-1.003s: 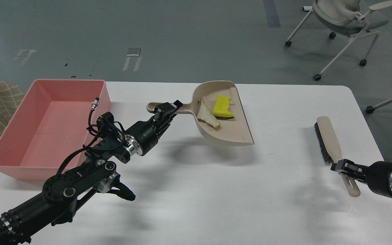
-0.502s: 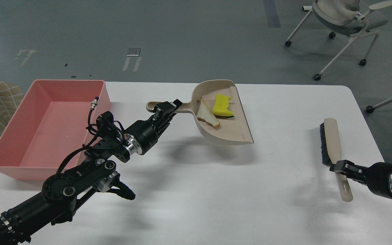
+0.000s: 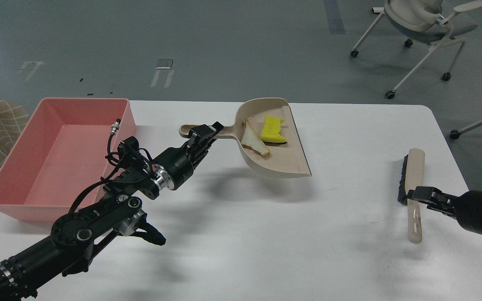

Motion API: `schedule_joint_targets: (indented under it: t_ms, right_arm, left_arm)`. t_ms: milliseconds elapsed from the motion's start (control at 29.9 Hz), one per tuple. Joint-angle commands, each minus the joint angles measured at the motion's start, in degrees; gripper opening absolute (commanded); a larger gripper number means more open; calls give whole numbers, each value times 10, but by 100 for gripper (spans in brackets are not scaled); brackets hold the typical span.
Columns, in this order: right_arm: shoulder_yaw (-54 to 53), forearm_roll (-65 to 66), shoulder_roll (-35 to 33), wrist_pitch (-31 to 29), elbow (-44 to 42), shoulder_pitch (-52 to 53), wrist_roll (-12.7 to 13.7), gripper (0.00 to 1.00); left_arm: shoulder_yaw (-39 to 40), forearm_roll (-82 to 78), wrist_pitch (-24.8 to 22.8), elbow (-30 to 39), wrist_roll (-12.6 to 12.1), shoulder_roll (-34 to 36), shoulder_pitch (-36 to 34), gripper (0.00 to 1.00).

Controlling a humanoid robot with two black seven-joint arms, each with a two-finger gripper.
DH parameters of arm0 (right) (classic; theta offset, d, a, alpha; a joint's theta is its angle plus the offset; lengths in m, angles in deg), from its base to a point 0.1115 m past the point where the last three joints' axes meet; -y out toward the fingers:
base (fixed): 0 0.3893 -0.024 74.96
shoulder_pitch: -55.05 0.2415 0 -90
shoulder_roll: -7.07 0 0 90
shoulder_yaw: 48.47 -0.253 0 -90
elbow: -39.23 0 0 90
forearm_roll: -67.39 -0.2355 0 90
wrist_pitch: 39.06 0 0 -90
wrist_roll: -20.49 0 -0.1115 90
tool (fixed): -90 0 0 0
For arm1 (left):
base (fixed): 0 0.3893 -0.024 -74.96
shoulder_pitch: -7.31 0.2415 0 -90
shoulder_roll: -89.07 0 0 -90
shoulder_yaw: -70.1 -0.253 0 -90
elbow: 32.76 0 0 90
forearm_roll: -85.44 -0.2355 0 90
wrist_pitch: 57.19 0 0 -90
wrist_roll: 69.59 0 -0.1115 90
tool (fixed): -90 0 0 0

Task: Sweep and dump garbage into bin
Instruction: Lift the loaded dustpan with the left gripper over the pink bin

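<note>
**Scraps in the dustpan, bin not yet filled**

The white table (image 3: 241, 234) carries everything, and the pink bin (image 3: 23, 196) at its left end serves as the landmark. The bin looks empty: its floor shows bare pink, so the dumping has not been done.

To the right of the bin, the beige dustpan (image 3: 283, 161) is held off the table, judging by the shadow beneath it, with its handle pointing back toward the bin. The left gripper (image 3: 203, 134) pinches that handle, its jaws closed around it. Both pieces of garbage lie inside the pan: the yellow sponge chunk (image 3: 272, 130) toward the back wall, and the off-white scrap (image 3: 252, 141) just beside it on the side nearer the bin. The sweeping therefore appears finished.

Far to the right of the bin, near the table's opposite edge, the right gripper (image 3: 420, 195) is releasing the handle of the brush (image 3: 413, 184), bristles facing left.

What seems left is to carry the pan over the bin and tip it so both scraps slide out, keeping it level on the way.
</note>
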Motion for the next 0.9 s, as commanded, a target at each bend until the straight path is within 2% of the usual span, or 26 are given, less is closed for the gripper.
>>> schedule_joint_targets:
  t_ms: [0, 201, 401, 535, 702, 870]
  right_arm:
    - [-33, 0, 4, 0, 1, -1, 0, 94]
    - [-137, -1, 21, 0, 1, -1, 0, 96]
    - [-282, -17, 142, 0, -5, -2, 0, 98]
    - [-374, -64, 280, 0, -8, 6, 1, 100]
    - [-397, -94, 347, 0, -24, 23, -1, 100]
    - [-402, -122, 396, 0, -78, 59, -5, 100]
  left_arm:
    - [0, 12, 0, 0, -1, 1, -3, 14]
    - [1, 19, -1, 0, 0, 10, -10, 14]
    - [1, 19, -1, 0, 0, 12, -11, 14]
    - [2, 40, -1, 1, 1, 26, -10, 14]
    - [23, 60, -1, 17, 2, 50, -8, 14]
    - [43, 67, -6, 31, 2, 83, -9, 14]
